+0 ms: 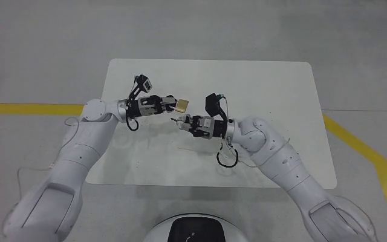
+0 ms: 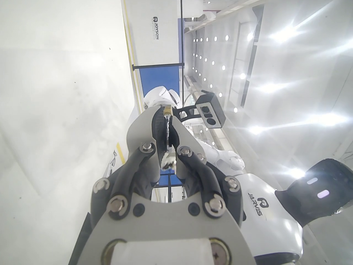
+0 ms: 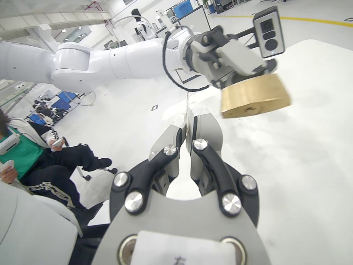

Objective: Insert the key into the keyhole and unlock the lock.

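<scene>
A brass padlock [image 1: 182, 106] hangs in the air above the white table [image 1: 272, 91], held by my left gripper [image 1: 172, 104], which is shut on its top. In the right wrist view the lock [image 3: 255, 96] shows its underside with the keyhole [image 3: 251, 109] facing my right gripper [image 3: 188, 122]. That gripper is shut on a thin silver key [image 3: 187, 108], whose blade points up past the left side of the lock in that view, with a gap between them. From above, my right gripper [image 1: 180, 123] sits just below and beside the lock. In the left wrist view the lock [image 2: 167, 110] is a sliver between the pads.
Black cables loop from both wrists [image 1: 227, 158]. The table's rounded edges lie well away on all sides, with a yellow floor line [image 1: 36, 109] beyond. A seated person [image 3: 30, 150] is off to the side of the table.
</scene>
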